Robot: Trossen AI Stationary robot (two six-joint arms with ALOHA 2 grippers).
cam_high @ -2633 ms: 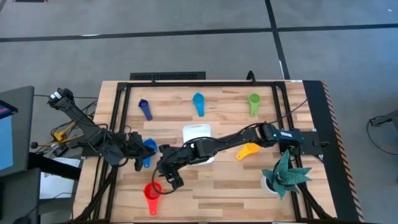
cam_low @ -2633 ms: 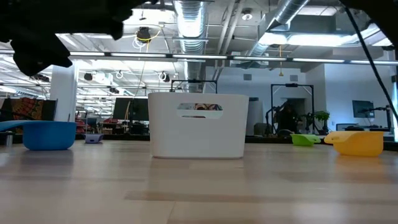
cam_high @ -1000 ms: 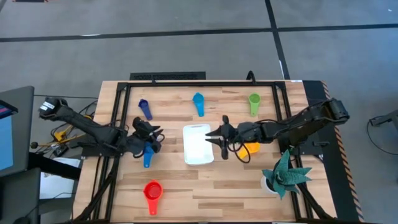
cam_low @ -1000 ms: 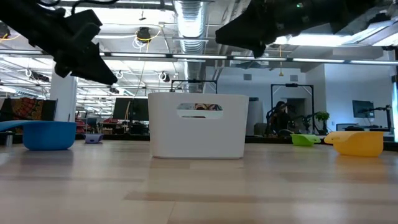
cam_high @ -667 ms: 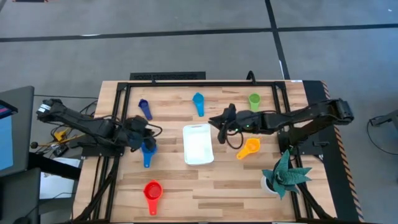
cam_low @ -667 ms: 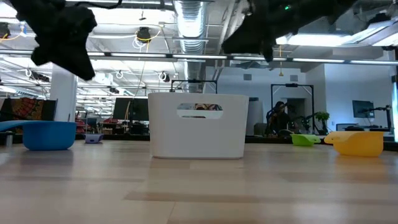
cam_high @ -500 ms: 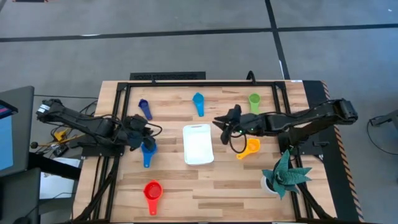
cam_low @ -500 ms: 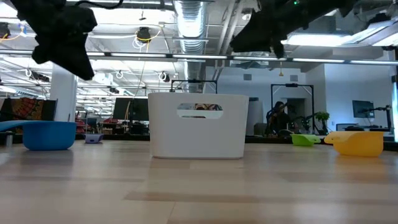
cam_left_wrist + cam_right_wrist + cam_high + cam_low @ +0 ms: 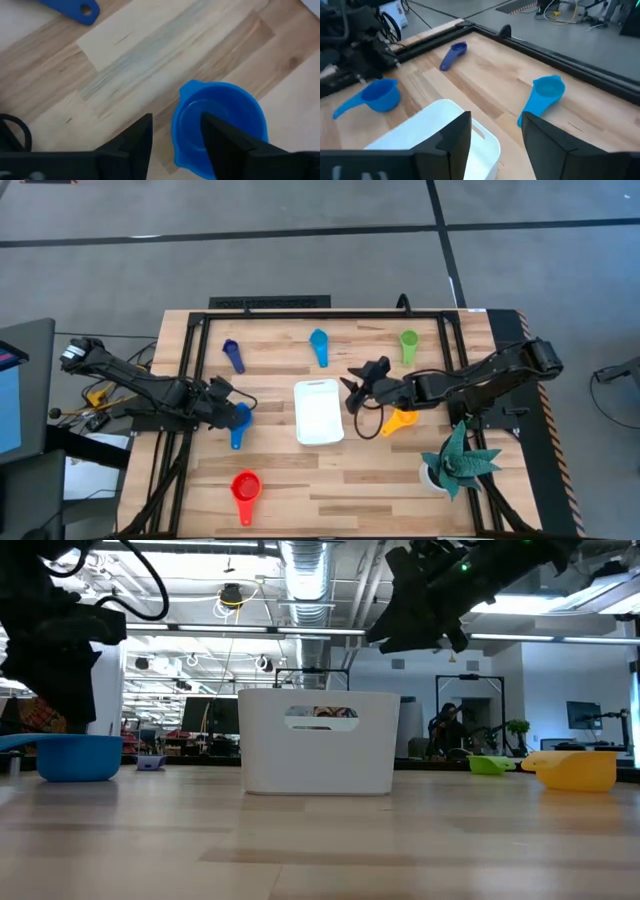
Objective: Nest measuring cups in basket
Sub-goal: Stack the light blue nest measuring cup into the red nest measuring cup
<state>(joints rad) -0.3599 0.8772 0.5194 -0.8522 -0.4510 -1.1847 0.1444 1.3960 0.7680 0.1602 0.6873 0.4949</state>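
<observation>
The blue cup stands on its base left of the white basket. My left gripper is open and points down just above the cup's bowl, one finger over the bowl, the other outside its rim. My right gripper is open and raised between the basket and the yellow cup. The dark blue cup, light blue cup and green cup lie along the far side, and the red cup lies near the front. No orange cup shows. My left gripper stands open over the rim of the blue cup's bowl, coming from above. Whether a finger touches the rim, I cannot tell. The cup rests on the table.
A teal folded-paper plant stands at the table's right near corner. A black frame runs around the wooden top. Bare wood lies in front of the basket, between the red cup and the plant.
My left gripper has moved toward the table's left edge, tipped to point down and sunk toward the blue cup. My right gripper has moved from the basket's left front to its right side, and toward the far edge. No cup has moved.
</observation>
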